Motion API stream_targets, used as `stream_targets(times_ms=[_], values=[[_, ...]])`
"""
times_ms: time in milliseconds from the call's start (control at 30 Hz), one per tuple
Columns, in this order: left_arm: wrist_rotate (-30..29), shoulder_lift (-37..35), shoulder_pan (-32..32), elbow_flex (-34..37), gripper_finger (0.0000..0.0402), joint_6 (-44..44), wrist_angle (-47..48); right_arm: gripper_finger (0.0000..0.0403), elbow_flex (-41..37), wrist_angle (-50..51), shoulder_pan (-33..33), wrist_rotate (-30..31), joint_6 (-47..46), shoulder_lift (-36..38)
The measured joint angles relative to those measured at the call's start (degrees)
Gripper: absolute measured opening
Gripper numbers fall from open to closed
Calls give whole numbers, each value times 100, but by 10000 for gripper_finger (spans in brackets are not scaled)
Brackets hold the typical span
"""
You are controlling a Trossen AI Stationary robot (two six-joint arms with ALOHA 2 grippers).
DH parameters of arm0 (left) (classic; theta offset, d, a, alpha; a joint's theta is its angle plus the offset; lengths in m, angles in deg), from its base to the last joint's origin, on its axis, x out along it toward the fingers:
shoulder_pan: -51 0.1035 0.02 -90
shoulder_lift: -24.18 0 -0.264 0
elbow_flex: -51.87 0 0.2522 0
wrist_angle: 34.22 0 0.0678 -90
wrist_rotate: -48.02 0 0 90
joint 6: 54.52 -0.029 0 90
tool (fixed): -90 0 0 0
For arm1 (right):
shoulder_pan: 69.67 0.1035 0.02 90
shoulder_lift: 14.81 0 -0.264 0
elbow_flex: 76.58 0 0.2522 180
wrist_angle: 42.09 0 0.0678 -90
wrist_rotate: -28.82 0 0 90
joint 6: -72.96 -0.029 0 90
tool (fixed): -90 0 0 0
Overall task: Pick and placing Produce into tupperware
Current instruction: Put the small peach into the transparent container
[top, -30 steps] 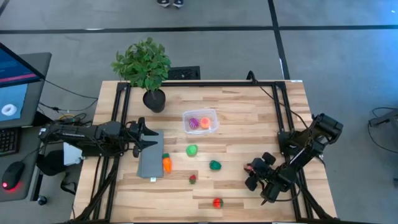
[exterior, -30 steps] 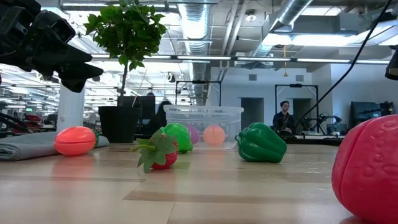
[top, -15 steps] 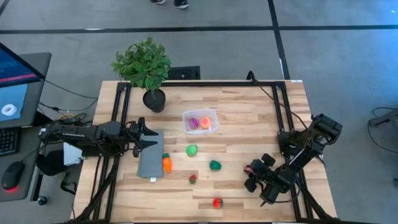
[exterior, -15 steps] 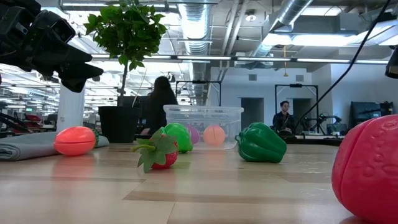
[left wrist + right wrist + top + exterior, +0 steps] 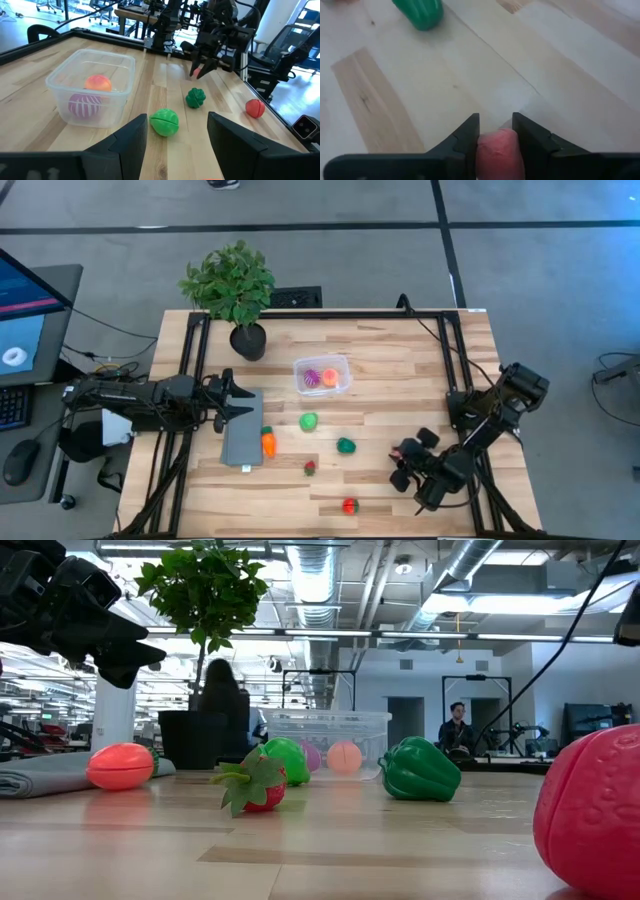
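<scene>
Left gripper (image 5: 228,402) unchanged, parked over the grey slab (image 5: 241,439), jaws part open, holding nothing. Tupperware (image 5: 322,375) centre tabletop (image 5: 400,370), purple and peach pieces inside; five others loose. Right gripper (image 5: 401,463) has shifted slightly forward over the last second, jaws clamped on a pink piece (image 5: 499,152). Looks like carry to tub starting.
</scene>
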Motion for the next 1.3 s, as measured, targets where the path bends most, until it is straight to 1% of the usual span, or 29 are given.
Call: stream_targets(times_ms=[367,467,833,1000,1300], values=[[2,0,1,1,197,2,0,129,378,43,-471,73,951,7],[2,0,2,2,197,2,0,130,488,47,-629,179,1245,9],[2,0,1,1,197,4,-1,132,1030,70,-1361,208,2659,11],[4,0,1,2,197,4,0,139,1329,66,-1734,211,3368,11],[11,0,0,2,197,2,0,134,1915,63,-2302,211,4557,15]])
